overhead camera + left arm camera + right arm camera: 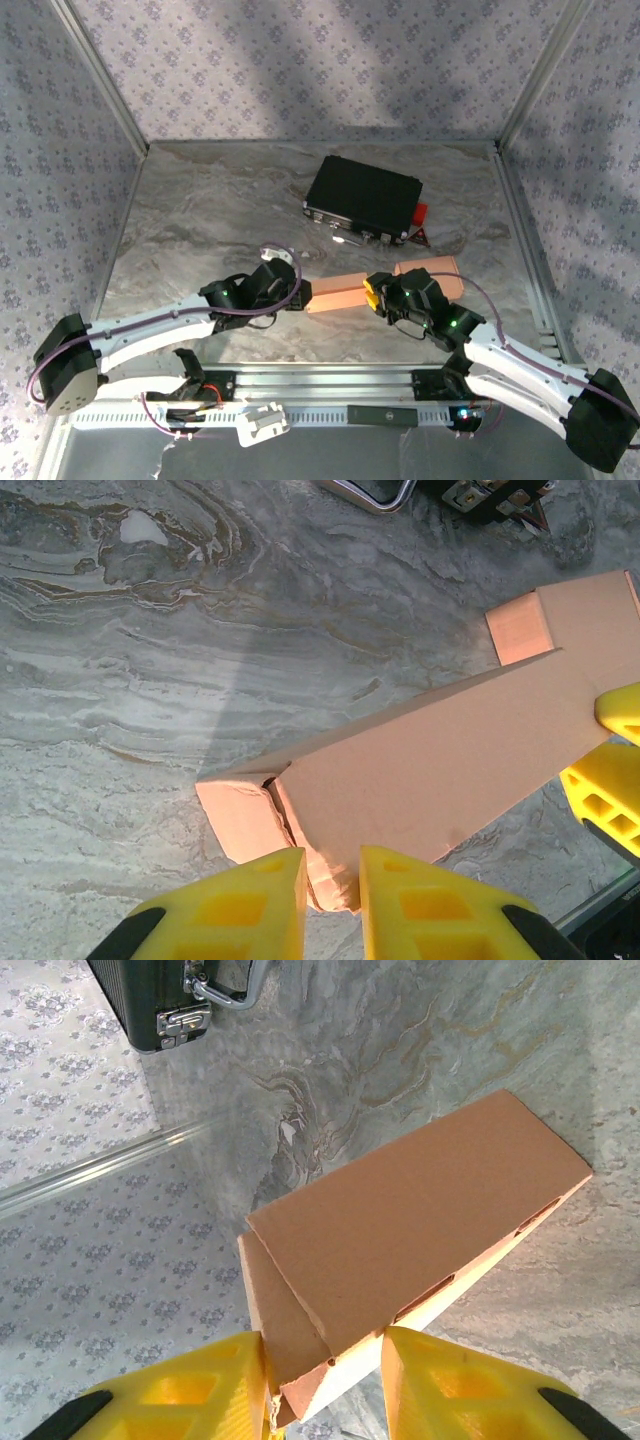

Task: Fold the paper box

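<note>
Top external view gives me the box held up above the marble table, nearer to me than a black case, with one arm at each end. My left claw pinches the box's left end between its yellow fingers. My right claw is clamped across the other end, both fingers pressed against the cardboard.

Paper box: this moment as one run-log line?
paper box: fold unfinished | left gripper: shut on its left end | right gripper: shut on it farther right
</note>
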